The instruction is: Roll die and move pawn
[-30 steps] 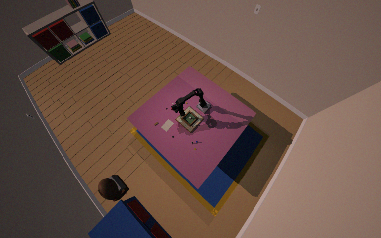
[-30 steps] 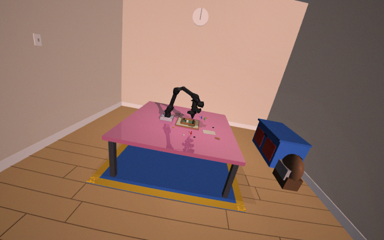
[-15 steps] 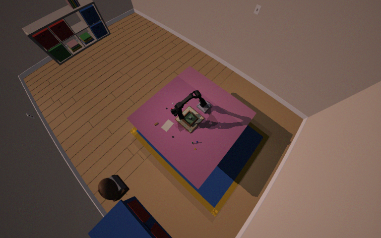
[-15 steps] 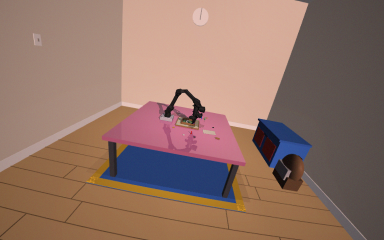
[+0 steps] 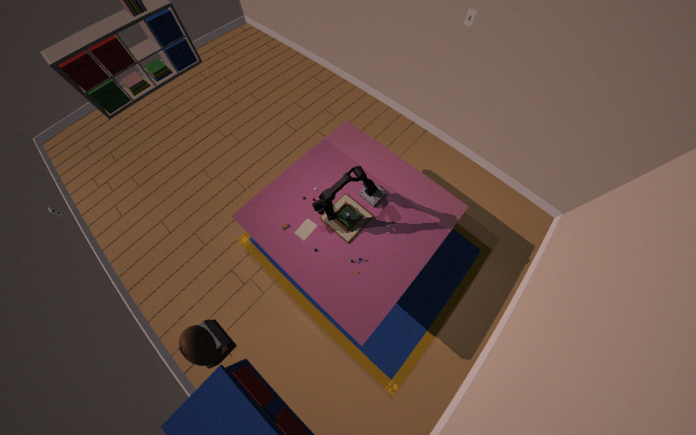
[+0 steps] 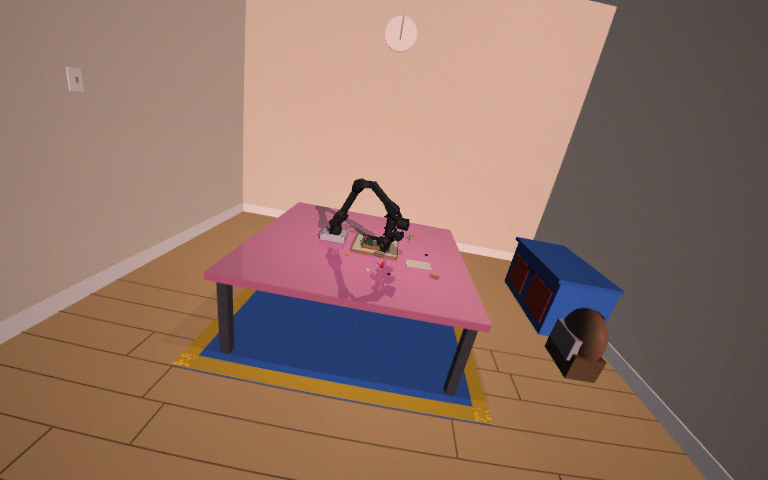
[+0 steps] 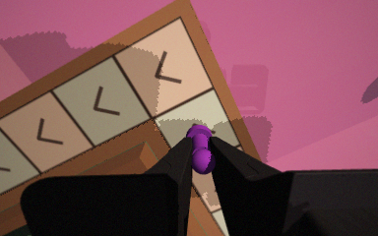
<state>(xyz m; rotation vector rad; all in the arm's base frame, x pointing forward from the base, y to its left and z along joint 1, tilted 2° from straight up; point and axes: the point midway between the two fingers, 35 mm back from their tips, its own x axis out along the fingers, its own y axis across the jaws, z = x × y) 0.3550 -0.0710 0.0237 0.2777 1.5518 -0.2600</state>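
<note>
My gripper (image 5: 331,217) (image 6: 384,249) (image 7: 200,144) is shut on the purple pawn (image 7: 203,161). In the wrist view the pawn is over the green square just below the corner square of the board (image 5: 349,241) (image 7: 198,36). I cannot tell whether its base touches the square. Arrows on the squares in the top row point left. The tray (image 7: 115,169) has brown walls and a green floor, and its corner shows at the lower left. The die (image 5: 347,215) (image 6: 374,242) is a small pale cube inside the tray. Its pips are too small to read, and it is out of the wrist view.
A white card (image 5: 305,229) (image 6: 418,264) and a brown block (image 5: 285,226) (image 6: 434,276) lie beyond the board. A red piece (image 6: 382,264) stands near the board. Green (image 5: 352,261) and blue (image 5: 360,259) pieces stand on another side.
</note>
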